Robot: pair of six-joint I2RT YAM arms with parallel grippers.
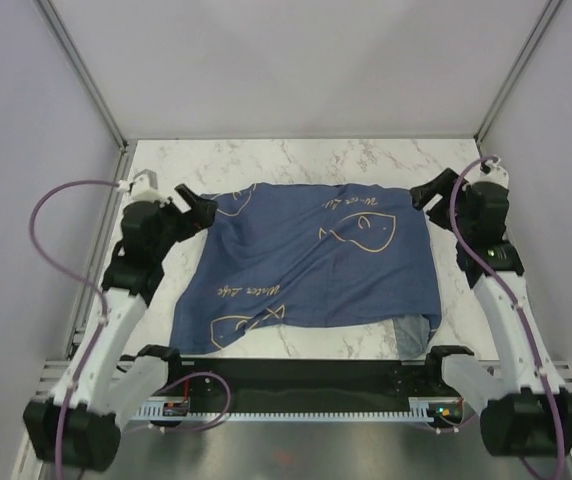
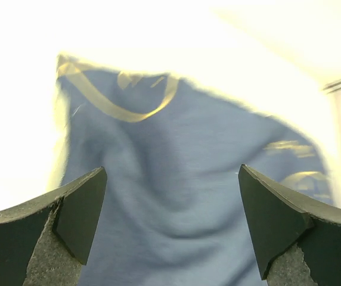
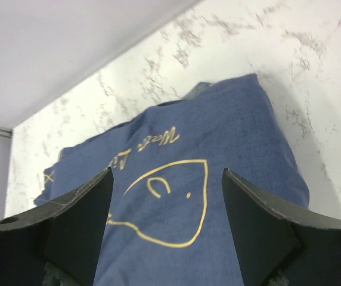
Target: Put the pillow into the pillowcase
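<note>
The dark blue pillowcase (image 1: 316,265) with cream fish outlines and script lies spread across the marble table (image 1: 296,160). It looks bulged at its far right corner (image 3: 242,119). A paler grey-blue inner side (image 1: 413,335) shows at its near right corner. The pillow is hidden; no cream fabric shows. My left gripper (image 1: 196,207) hovers open at the case's far left corner, and blue cloth (image 2: 176,232) fills the view behind its spread fingers (image 2: 81,208). Open too, my right gripper (image 1: 428,192) sits at the far right corner, with the fish print (image 3: 164,202) showing behind its gap.
Grey walls and metal frame posts (image 1: 81,70) close in the table on three sides. A black rail (image 1: 306,385) with the arm bases runs along the near edge. A purple cable (image 1: 51,250) loops beside the left arm.
</note>
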